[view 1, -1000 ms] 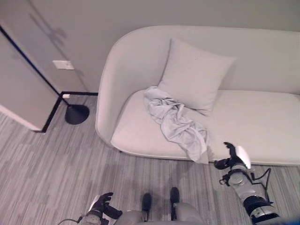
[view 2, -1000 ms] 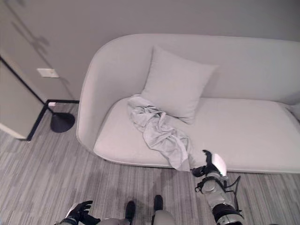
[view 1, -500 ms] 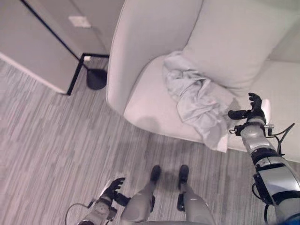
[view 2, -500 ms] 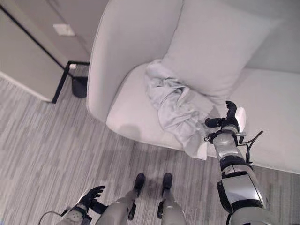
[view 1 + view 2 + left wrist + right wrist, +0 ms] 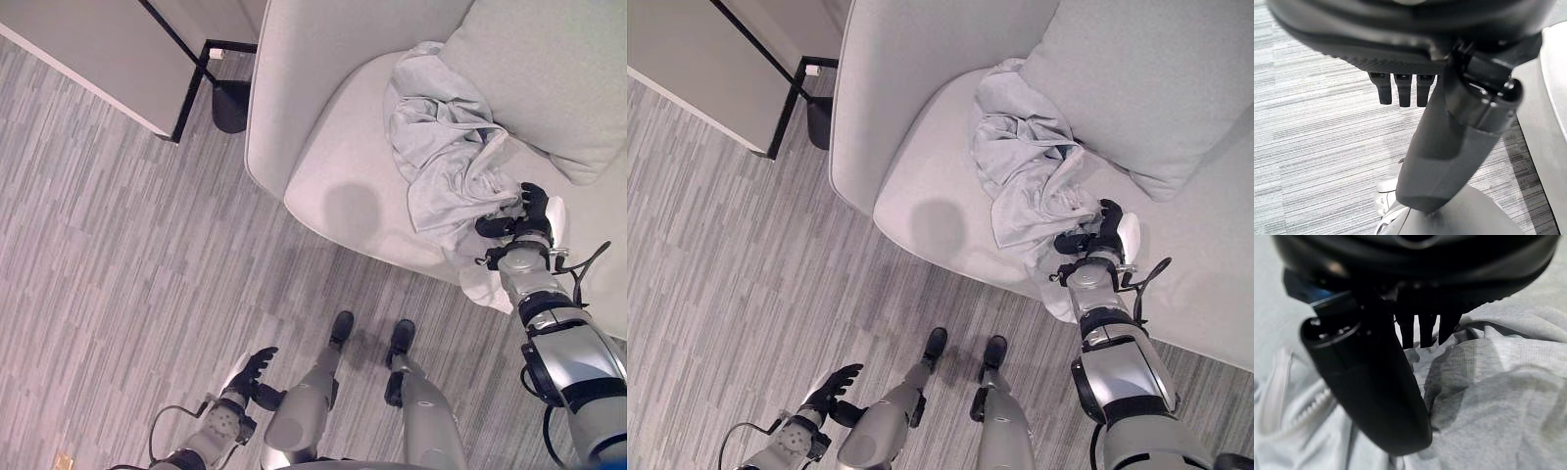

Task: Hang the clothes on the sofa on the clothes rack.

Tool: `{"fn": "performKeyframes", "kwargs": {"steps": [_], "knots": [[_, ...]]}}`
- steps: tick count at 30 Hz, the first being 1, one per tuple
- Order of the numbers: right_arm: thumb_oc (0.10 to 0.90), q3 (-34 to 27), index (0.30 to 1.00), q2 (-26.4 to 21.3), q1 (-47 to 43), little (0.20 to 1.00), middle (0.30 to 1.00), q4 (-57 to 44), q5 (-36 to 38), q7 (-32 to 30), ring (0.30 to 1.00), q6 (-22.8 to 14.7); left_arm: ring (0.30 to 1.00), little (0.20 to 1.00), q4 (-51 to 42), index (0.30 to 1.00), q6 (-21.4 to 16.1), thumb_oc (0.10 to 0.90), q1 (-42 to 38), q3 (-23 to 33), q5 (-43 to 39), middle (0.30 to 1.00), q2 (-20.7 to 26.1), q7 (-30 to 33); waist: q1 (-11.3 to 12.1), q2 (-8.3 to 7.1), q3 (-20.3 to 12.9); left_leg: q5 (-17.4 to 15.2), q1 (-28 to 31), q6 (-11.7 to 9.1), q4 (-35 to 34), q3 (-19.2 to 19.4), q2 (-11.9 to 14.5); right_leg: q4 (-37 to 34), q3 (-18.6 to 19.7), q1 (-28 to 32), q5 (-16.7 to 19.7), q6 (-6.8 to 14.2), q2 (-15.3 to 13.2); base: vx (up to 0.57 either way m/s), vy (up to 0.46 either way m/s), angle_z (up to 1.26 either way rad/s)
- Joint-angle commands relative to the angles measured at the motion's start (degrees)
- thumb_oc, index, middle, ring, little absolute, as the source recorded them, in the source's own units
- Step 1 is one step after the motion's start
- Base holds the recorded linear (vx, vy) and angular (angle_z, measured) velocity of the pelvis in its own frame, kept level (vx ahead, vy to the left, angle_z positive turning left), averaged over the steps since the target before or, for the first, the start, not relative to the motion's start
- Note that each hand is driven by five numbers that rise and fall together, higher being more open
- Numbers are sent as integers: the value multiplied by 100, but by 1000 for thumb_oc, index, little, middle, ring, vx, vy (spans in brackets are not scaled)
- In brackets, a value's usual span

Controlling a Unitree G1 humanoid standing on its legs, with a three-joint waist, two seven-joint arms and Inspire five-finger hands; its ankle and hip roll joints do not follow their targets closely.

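1. Right now my right hand (image 5: 1095, 233) sits on the near end of the grey garment (image 5: 446, 162), thumb and fingers parted over the folds, nothing pinched that I can see.
2. Outward from there, the garment lies crumpled on the sofa (image 5: 343, 186) seat, its far end against the cushion (image 5: 549, 69), a white hem drooping over the front edge.
3. To grip well, I'd press into a thick fold and gather several layers before lifting.
4. My left hand (image 5: 253, 370) hangs low over the floor (image 5: 108, 245), fingers relaxed.
5. Beyond the sofa arm stands a black-framed stand (image 5: 201, 73), probably the rack.
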Motion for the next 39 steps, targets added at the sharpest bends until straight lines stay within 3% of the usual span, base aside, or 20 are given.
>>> {"fn": "performKeyframes", "kwargs": {"steps": [1,3,4,5,6,9,13,20,21,23,26,29,31,39], "knots": [[800,467,900,31,-131,900,900,-78,-167,11,900,-281,900,900,-82,900,-132,800,-216,-278,190,900,51,267,58,-180,-47,-302,145,144,-36,334,-226,114,297,165,-366,467,-331,-19,-5,8],[800,514,900,161,-170,900,900,198,-161,34,900,-222,900,900,-252,900,-162,800,-217,-351,267,900,106,368,118,-91,-3,-286,63,157,-36,319,-246,199,270,12,-361,472,-382,-27,14,8],[560,619,540,259,-152,540,540,468,-303,109,540,-117,900,900,-403,900,-179,800,-246,-395,269,900,130,400,177,-9,27,-260,-18,151,-36,316,-270,214,246,-71,-357,477,-419,-22,16,4],[466,671,399,325,-151,399,399,568,-378,154,399,-73,900,900,-424,900,-188,800,-298,-425,239,900,111,409,199,27,37,-251,-46,146,-36,306,-287,223,235,-102,-358,480,-432,0,0,0],[400,673,300,325,-155,300,300,571,-378,154,300,-74,900,900,-423,900,-188,800,-299,-425,238,900,111,409,198,27,34,-251,-50,146,-36,305,-287,226,234,-107,-359,480,-434,-1,4,4],[400,849,300,552,-83,300,300,735,-550,305,300,37,900,900,-580,900,-191,800,-403,-609,471,900,155,448,205,73,74,-237,-67,132,-36,297,-312,244,216,-105,-383,471,-441,7,-2,4],[400,991,300,1182,368,300,300,661,-692,279,300,32,900,900,-278,900,-145,800,-464,-605,624,900,44,574,111,7,49,-265,16,152,-36,255,-353,275,203,-19,-399,448,-417,40,-18,5],[400,1013,300,1472,687,300,300,547,-635,248,300,19,900,900,-41,900,-101,800,-492,-609,738,900,-25,639,21,-95,-4,-304,135,168,-36,243,-348,264,224,107,-395,446,-406,28,-3,5],[400,805,300,1640,996,300,300,471,-210,256,300,-20,900,900,287,900,-23,800,-525,-565,803,900,-107,694,-103,-301,-137,-395,331,180,-36,273,-309,133,246,382,-342,460,-387,100,-15,7],[400,299,300,1602,1086,300,300,402,683,273,300,-128,900,900,543,900,35,800,-523,-470,738,900,-145,725,-187,-460,-258,-496,544,199,-36,306,-271,-23,278,660,-273,484,-376,120,-3,10],[400,-311,300,1490,1101,300,300,157,1911,443,300,-308,900,900,710,900,117,800,-473,-317,654,900,-141,651,-254,-664,-450,-614,803,209,-36,381,-218,-242,321,1009,-198,512,-352,99,12,4],[400,-565,300,1392,1218,300,300,-221,2487,561,300,-438,900,900,692,900,159,800,-389,-196,622,900,-138,520,-287,-780,-571,-681,979,215,-36,429,-194,-380,345,1229,-168,524,-318,90,38,-5],[400,-1032,300,1318,1382,300,300,-1134,3740,740,300,-830,900,900,658,900,245,800,-248,-26,551,900,-151,345,-339,-948,-793,-774,1193,229,-36,496,-183,-586,372,1512,-100,562,-278,112,71,-9],[400,-1439,300,1097,1791,300,300,-4010,4674,1207,300,-1640,900,900,511,900,434,800,115,446,252,900,-246,-38,-334,-1255,-1431,-941,1600,266,-36,654,-202,-1129,497,2139,118,652,-203,73,54,-14]]}}
